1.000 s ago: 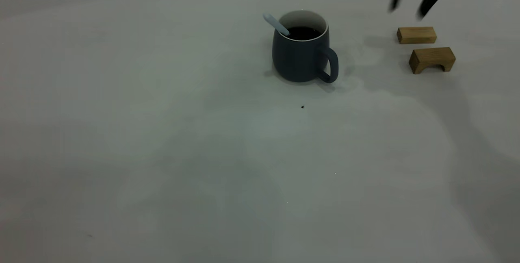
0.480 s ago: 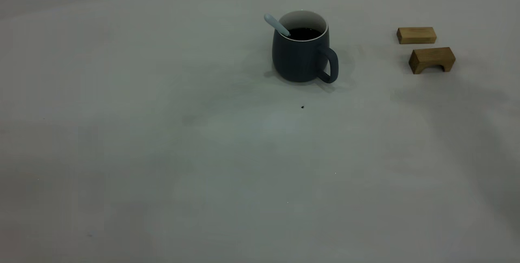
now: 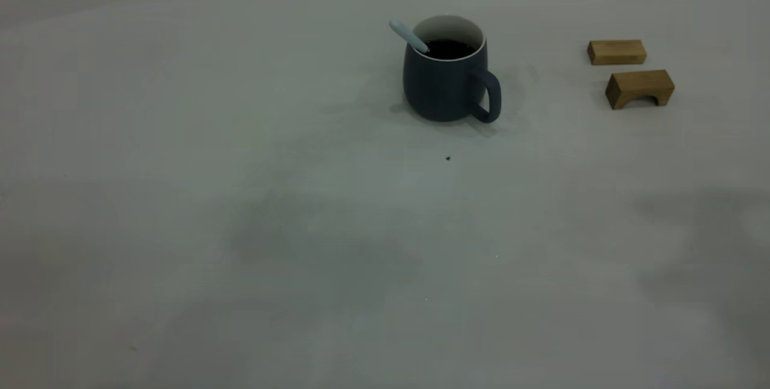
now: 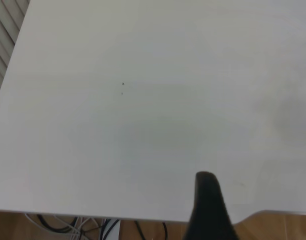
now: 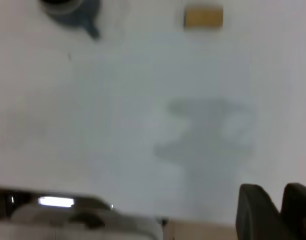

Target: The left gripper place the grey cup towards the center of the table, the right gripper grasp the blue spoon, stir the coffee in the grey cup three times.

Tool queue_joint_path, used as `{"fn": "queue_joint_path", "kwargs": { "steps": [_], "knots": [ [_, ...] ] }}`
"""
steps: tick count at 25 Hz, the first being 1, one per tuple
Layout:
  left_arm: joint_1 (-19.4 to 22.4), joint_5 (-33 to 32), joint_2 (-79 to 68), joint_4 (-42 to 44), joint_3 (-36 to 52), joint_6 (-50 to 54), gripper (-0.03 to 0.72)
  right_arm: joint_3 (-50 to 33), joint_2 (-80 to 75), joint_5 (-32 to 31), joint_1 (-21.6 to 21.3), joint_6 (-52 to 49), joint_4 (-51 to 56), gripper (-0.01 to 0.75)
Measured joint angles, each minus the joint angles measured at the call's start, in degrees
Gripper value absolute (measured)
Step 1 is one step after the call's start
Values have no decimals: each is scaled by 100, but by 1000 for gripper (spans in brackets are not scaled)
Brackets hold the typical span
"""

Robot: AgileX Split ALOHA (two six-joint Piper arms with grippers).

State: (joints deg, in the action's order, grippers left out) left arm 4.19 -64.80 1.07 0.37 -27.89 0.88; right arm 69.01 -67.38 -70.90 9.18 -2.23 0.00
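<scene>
Exterior view: I see the dark slate-grey mug with a loop handle [image 3: 448, 76] upright on the off-white table [image 3: 240, 196], back of centre, black coffee [image 3: 450, 48] inside. A pale-blue-handled spoon [image 3: 409, 36] leans in it, resting on the rim. Two wooden blocks [image 3: 616, 52] sit close together at its handle side. My left gripper [image 4: 209, 210] is over the table edge, holding nothing; can't tell if it's open or closed. My right gripper [image 5: 274, 210] has fingers nearly together, holding nothing.

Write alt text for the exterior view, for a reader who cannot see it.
A grey cup of dark coffee stands on a white table, a blue spoon leaning in it. Two wooden blocks lie close together to its right. No arm shows.
</scene>
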Motion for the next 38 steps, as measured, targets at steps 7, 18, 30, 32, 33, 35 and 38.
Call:
{"fn": "queue_joint_path", "kwargs": {
  "steps": [7,18,30,32,33,35,38],
  "knots": [
    [0,0,0,0,0,0,585,-1885,2127,0,0,0,43,161],
    [0,0,0,0,0,0,585,-3897,5486,664,0,0,43,172],
    [0,0,0,0,0,0,585,-4212,6630,628,-633,223,0,188],
    [0,0,0,0,0,0,585,-4212,6630,628,-732,223,-32,188],
    [0,0,0,0,0,0,585,-4212,6630,628,-742,253,-32,188],
    [0,0,0,0,0,0,585,-4212,6630,628,-748,253,-37,191],
    [0,0,0,0,0,0,585,-4212,6630,628,-748,253,-37,194]
  ]
}}
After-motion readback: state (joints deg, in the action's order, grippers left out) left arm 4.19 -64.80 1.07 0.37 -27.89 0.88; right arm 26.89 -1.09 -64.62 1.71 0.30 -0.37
